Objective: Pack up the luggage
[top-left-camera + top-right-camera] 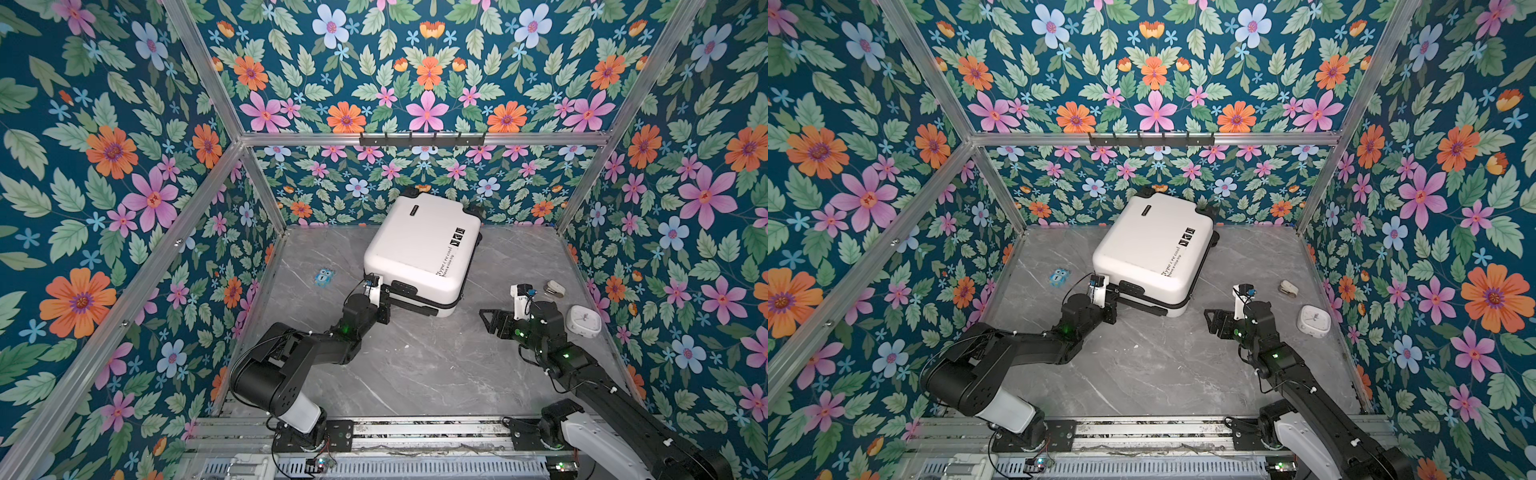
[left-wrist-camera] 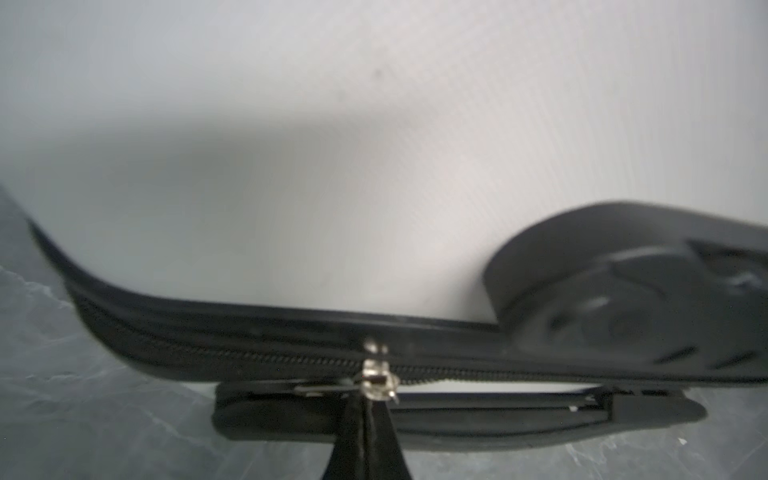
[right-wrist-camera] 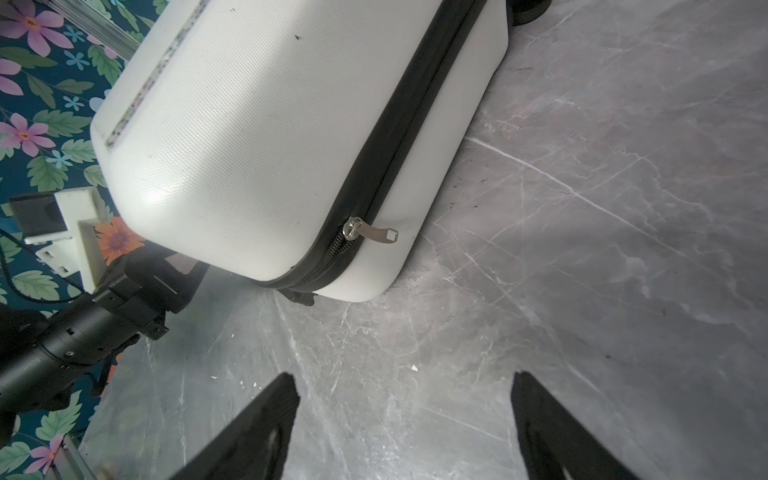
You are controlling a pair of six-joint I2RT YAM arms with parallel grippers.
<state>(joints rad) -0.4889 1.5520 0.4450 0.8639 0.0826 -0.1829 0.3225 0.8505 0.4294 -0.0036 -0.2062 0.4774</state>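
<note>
At the far end of the grey marble surface (image 1: 415, 365) the white hard-shell luggage (image 1: 419, 253) lies flat, lid up. The right fingers (image 3: 266, 415) hover spread wide and empty near its corner; I'd have them steady the shell. The left fingers (image 2: 349, 449) are pinched shut at the small silver zipper slider (image 2: 376, 380); best to drag it along the black zipper band (image 3: 399, 124), not outward

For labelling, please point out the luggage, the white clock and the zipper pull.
luggage (image 1: 415, 249): in a top view, on the white shell.
white clock (image 1: 584, 318): in a top view, on its face.
zipper pull (image 3: 376, 233): right wrist view, on the metal tab.
</note>
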